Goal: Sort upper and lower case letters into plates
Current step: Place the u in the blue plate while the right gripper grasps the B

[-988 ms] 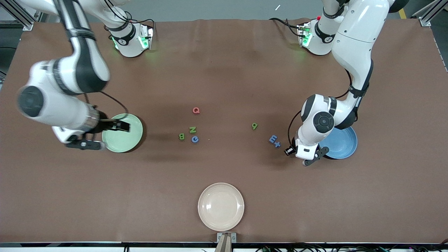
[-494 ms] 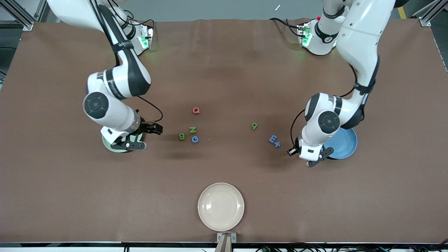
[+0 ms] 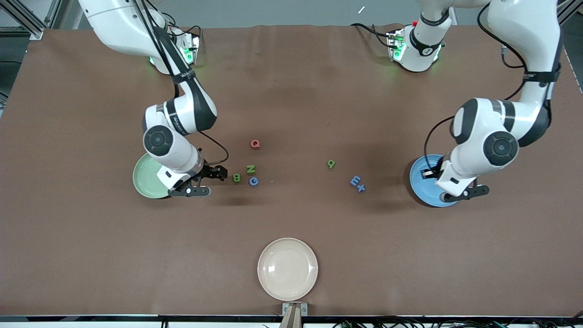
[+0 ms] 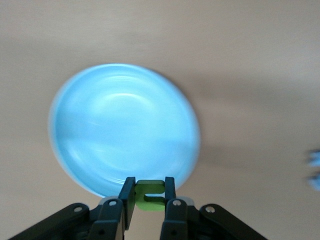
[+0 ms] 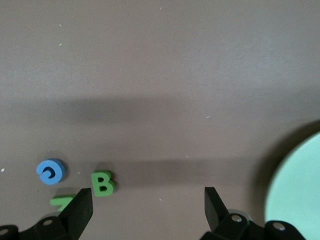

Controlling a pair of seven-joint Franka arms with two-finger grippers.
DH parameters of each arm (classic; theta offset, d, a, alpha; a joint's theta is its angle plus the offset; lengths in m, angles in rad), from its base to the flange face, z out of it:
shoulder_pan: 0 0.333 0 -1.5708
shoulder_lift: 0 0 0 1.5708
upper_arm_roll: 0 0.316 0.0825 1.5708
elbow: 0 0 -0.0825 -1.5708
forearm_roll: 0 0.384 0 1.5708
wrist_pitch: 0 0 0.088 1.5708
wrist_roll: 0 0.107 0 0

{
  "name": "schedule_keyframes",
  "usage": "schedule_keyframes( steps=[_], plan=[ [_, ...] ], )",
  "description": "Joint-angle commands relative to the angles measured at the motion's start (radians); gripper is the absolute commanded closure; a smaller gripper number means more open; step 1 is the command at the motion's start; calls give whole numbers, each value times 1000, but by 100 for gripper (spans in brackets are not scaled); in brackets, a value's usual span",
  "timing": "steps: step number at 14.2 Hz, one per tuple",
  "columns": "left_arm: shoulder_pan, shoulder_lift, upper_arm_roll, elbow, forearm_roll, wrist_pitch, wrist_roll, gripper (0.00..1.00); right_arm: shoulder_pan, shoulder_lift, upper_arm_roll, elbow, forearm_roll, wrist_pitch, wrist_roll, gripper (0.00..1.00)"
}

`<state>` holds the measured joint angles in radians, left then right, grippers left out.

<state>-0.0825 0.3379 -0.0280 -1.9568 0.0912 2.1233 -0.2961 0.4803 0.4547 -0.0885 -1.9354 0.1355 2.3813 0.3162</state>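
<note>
Front view: the right gripper (image 3: 217, 173) is low over the tabletop (image 3: 291, 100), between the green plate (image 3: 146, 175) and the green B (image 3: 236, 177). Green N (image 3: 251, 169), blue e (image 3: 253, 181) and red Q (image 3: 255, 144) lie near the B. Green g (image 3: 331, 164), blue E (image 3: 355, 181) and blue t (image 3: 361, 187) lie toward the blue plate (image 3: 421, 180). The left gripper (image 3: 428, 173) is over the blue plate.

Left wrist view: the jaws are closed narrowly on a green letter (image 4: 150, 194), above the blue plate's rim.

Right wrist view: the jaws are spread wide and hold nothing; the B sits just beside one finger (image 5: 79, 210), and the e and N lie close by.
</note>
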Motion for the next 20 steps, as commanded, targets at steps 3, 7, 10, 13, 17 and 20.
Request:
schedule_keyframes(
  steps=[3,7,10,13,17,20],
  plan=[
    [58,9,-9,-148,59,217,147,82,83,64,-10,-11,6,110,78,5],
    [93,36,-9,-206,88,317,169,82,103,91,-11,-11,4,142,93,15],
    [99,56,-9,-225,99,360,169,80,107,96,-11,-19,4,142,93,25],
    [101,56,-9,-225,99,365,169,76,116,101,-11,-28,4,160,95,29],
    [99,52,-10,-225,99,365,170,36,133,113,-11,-28,4,165,118,29],
    [92,17,-41,-223,98,350,147,1,139,114,-11,-31,4,165,118,33]
  ],
)
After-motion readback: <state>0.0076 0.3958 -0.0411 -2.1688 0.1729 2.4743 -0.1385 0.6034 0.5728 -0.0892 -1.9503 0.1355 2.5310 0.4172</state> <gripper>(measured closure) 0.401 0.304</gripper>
